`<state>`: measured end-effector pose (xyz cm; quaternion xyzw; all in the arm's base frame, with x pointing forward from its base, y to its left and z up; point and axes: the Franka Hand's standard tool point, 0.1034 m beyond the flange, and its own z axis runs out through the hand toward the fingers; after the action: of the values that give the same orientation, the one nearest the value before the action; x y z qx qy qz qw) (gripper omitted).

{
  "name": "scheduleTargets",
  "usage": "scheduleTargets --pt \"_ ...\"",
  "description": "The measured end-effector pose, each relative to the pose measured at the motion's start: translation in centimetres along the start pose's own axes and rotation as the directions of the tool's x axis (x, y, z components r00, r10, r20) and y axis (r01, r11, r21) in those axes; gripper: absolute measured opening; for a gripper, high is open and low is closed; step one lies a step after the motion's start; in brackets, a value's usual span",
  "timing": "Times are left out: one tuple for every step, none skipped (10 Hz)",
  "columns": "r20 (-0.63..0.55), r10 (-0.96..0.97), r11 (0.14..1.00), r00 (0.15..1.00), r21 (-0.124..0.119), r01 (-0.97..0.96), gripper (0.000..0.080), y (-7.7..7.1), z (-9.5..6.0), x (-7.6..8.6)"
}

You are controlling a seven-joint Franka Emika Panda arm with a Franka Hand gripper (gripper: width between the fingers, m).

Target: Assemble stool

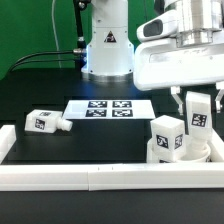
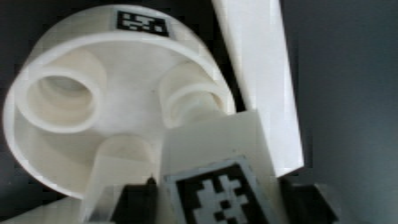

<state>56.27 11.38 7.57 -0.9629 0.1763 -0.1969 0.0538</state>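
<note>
The round white seat [image 1: 188,152] lies at the exterior view's right, against the front rail. One leg [image 1: 166,135] with a tag stands upright in it. My gripper [image 1: 197,112] is shut on a second leg [image 1: 197,110] and holds it upright over the seat's far right part. In the wrist view the held leg [image 2: 222,165] fills the foreground between my fingers [image 2: 128,200], its tag facing the camera, above the seat's hollow underside [image 2: 107,100] with its round sockets. A third leg [image 1: 44,122] lies on its side at the exterior view's left.
The marker board [image 1: 110,107] lies flat in the middle of the table. A long white rail [image 1: 90,176] runs along the front edge, with a short end piece [image 1: 6,138] at the left. The robot's base [image 1: 105,45] stands at the back.
</note>
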Motion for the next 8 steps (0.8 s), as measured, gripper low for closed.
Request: scheduleTargets --pt "0.002 -0.002 1.000 1.000 -0.005 0.002 0.0322 0.22 0.38 -0.28" --pt "-0.010 -0.003 1.000 1.000 -0.004 0.003 0.0322 0.22 0.47 -0.19" --pt "-0.025 -0.007 1.000 1.000 -0.002 0.007 0.0322 0.13 0.55 -0.12" --pt "-0.026 -0.008 1.000 1.000 -0.004 0.008 0.0322 0.25 0.75 -0.23" --pt "-0.033 -0.008 1.000 0.999 -0.004 0.008 0.0322 0.28 0.76 -0.15" --pt "-0.032 -0.008 1.000 0.999 -0.004 0.008 0.0322 0.28 0.77 -0.15" --pt "-0.032 -0.008 1.000 0.999 -0.004 0.008 0.0322 0.28 0.77 -0.14" --pt "-0.032 -0.008 1.000 0.999 -0.004 0.008 0.0322 0.29 0.77 -0.15"
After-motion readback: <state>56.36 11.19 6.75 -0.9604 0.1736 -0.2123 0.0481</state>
